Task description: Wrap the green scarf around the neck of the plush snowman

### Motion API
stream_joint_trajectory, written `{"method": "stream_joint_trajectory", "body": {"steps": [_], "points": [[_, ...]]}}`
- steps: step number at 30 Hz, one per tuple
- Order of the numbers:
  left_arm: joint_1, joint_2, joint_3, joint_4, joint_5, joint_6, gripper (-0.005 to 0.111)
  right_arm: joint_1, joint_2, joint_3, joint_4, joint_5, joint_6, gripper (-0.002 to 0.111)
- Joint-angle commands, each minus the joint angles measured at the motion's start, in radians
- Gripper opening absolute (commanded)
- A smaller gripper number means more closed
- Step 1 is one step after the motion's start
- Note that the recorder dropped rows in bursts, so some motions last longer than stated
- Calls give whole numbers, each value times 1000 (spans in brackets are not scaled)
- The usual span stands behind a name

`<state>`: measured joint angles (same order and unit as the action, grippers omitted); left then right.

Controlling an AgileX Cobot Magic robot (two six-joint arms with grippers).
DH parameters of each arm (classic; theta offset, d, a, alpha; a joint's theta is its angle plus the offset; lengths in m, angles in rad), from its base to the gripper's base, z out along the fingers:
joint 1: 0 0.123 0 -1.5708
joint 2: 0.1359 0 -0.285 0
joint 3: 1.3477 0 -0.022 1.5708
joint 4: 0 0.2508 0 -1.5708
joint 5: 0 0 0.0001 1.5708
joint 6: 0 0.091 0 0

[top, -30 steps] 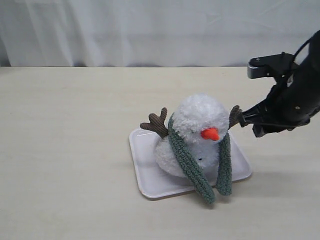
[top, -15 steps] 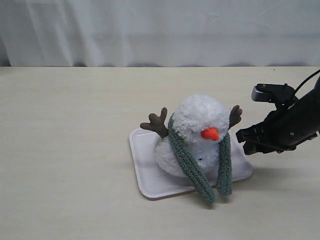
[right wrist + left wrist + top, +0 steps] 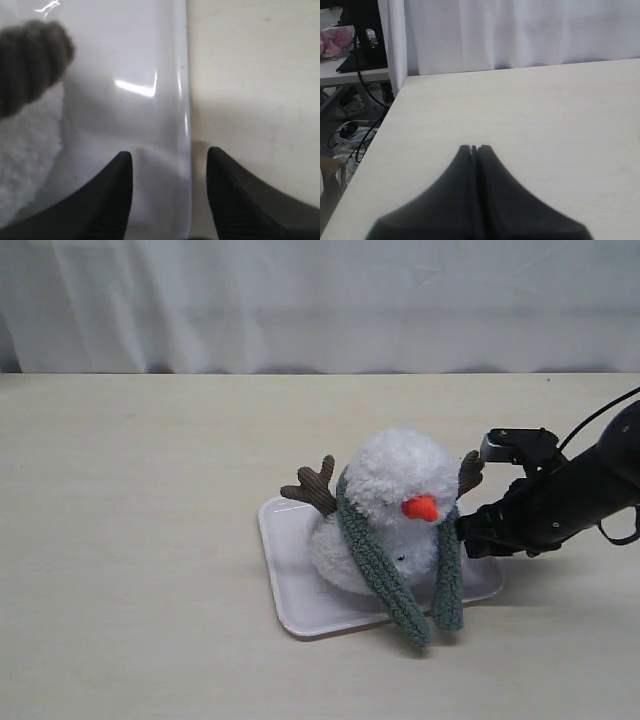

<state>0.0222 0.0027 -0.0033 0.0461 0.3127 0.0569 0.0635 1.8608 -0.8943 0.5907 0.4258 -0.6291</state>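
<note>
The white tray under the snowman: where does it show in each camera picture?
Exterior view: the white tray lies low and centre, under the plush snowman.
Left wrist view: not in it; it shows the tabletop, a curtain and the shut left gripper.
Right wrist view: it fills much of the picture, its rim running between the fingers of the open right gripper.
Shared landmark: the snowman's white fur, on the tray in the exterior and right wrist views.
</note>
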Motion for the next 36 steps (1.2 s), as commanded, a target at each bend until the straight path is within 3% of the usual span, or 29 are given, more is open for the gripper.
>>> {"method": "stream_joint_trajectory", "body": {"steps": [1,6,13,20,26,36], "points": [[1,-3,3,-4,-8,1,0,-4,22,-1,59,-13,-72,45],[1,-3,3,-4,-8,1,0,-4,41,-1,59,-11,-75,38],[1,-3,3,-4,-8,1,0,-4,95,-1,103,-6,-89,4],[1,-3,3,-4,-8,1,0,-4,95,-1,326,-57,-92,4],[1,-3,3,-4,-8,1,0,-4,95,37,343,-143,-89,4],[1,-3,3,-4,-8,1,0,-4,95,42,332,-115,-114,4]]}}
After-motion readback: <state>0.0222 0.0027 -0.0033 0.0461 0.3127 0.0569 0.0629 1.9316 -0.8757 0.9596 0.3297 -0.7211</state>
